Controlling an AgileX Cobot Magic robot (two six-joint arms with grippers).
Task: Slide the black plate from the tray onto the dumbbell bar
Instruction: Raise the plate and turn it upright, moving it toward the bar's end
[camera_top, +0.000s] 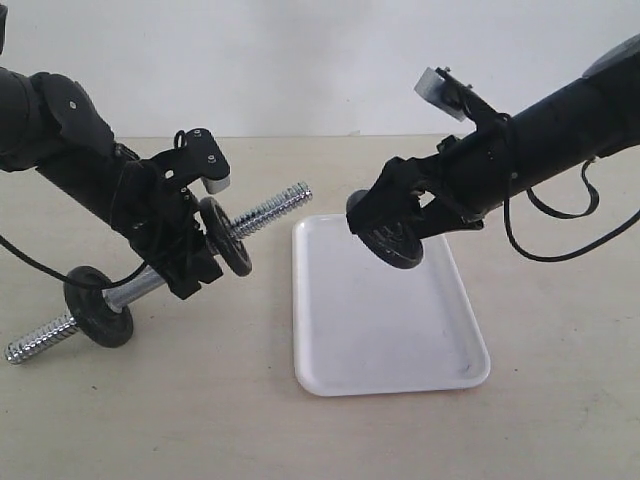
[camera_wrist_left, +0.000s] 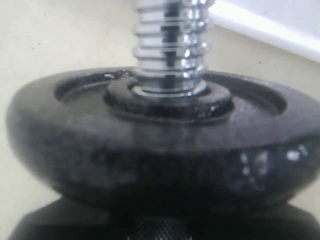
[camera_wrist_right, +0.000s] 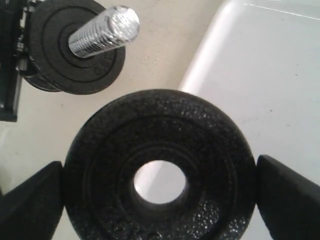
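My left gripper (camera_top: 185, 262) is shut on the dumbbell bar (camera_top: 268, 212) and holds it tilted, with the free threaded end raised toward the tray (camera_top: 390, 335). One black disc (camera_top: 228, 238) sits on the bar just past the jaws, and another disc (camera_top: 97, 305) is near the low end. The left wrist view shows that first disc (camera_wrist_left: 160, 145) up close, with the thread (camera_wrist_left: 170, 45) rising from it. My right gripper (camera_top: 385, 235) is shut on the black plate (camera_top: 392, 246) above the tray's far left corner. The fingers (camera_wrist_right: 35, 202) press the rim of the plate (camera_wrist_right: 160, 125). The bar's end (camera_wrist_right: 102, 32) is apart from the plate's hole.
The white tray (camera_wrist_right: 270, 75) lies flat on the beige table (camera_top: 200, 400), with nothing else on it. The bar's low threaded end (camera_top: 35, 342) rests near the table's left side. A black cable (camera_top: 560, 215) hangs from the right arm.
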